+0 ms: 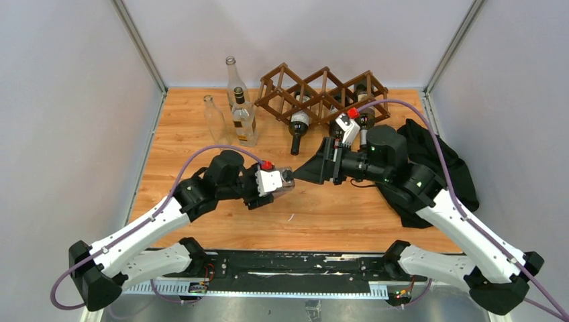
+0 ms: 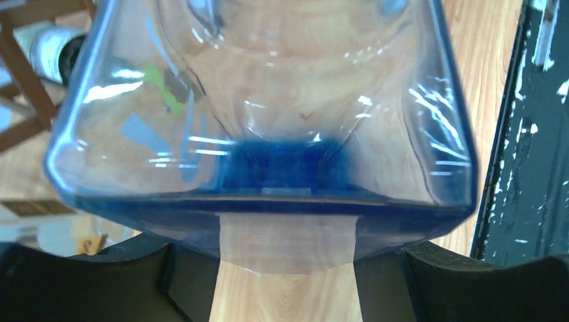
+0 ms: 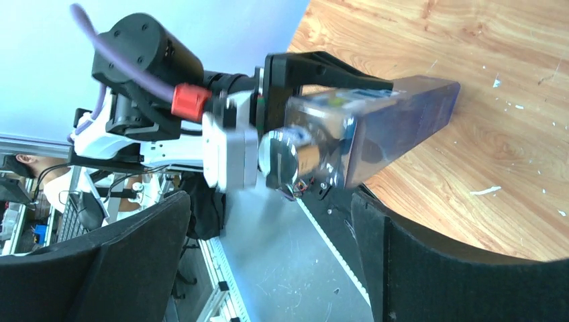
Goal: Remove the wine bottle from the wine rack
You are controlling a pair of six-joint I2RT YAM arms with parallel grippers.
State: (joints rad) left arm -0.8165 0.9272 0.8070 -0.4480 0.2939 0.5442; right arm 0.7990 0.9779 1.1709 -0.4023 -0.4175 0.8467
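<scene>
The dark brown wooden wine rack (image 1: 323,90) stands at the back of the table. A dark wine bottle (image 1: 298,125) lies in it with its neck pointing forward, and another (image 1: 366,118) lies further right. My left gripper (image 1: 282,182) is shut on a clear blue-tinted square bottle (image 2: 268,127), held over the table's middle. That bottle also shows in the right wrist view (image 3: 382,121). My right gripper (image 1: 305,173) is open and empty, facing the left gripper from close by. Its black fingers (image 3: 429,268) stand wide apart.
Three bottles stand at the back left: two clear ones (image 1: 215,119) (image 1: 232,75) and a labelled one (image 1: 244,121). A black cloth (image 1: 439,164) lies at the right under my right arm. The rack's corner (image 2: 27,80) shows in the left wrist view.
</scene>
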